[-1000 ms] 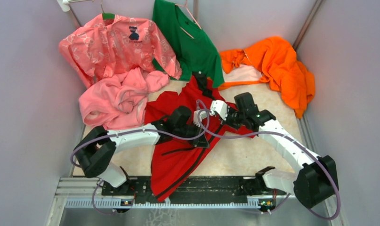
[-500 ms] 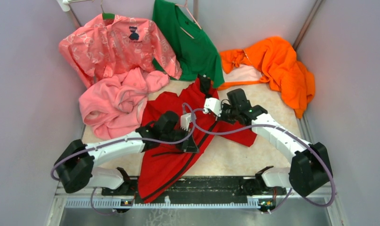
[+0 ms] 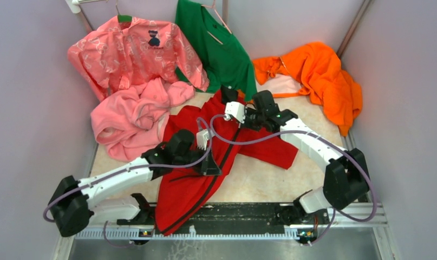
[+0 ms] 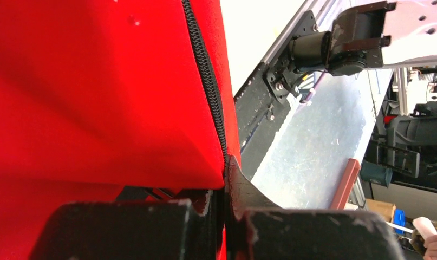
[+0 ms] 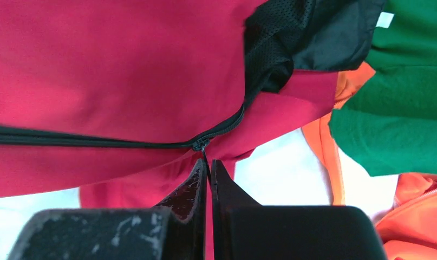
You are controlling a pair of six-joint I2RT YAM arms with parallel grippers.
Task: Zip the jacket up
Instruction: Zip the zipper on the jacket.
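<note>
The red jacket [image 3: 191, 181] lies stretched from the near rail toward the back, its dark front zipper [image 3: 219, 162] closed along most of its length. My left gripper [image 3: 208, 165] is shut on the jacket's front edge by the zipper, as the left wrist view [image 4: 225, 165] shows. My right gripper [image 3: 239, 111] is shut on the zipper pull [image 5: 201, 145] near the collar, where the dark lining [image 5: 292, 43] shows. The slider sits just beyond the fingertips [image 5: 197, 173] in the right wrist view.
A plain pink fleece [image 3: 132, 116] lies at left, a patterned pink shirt [image 3: 135, 51] and green shirt [image 3: 219, 46] hang at the back, an orange garment [image 3: 324, 76] sits at back right. The metal rail [image 3: 232, 214] runs along the near edge.
My right gripper has drawn the zipper pull up toward the collar and back left. My left arm has moved left and nearer with the jacket, which now lies straighter.
</note>
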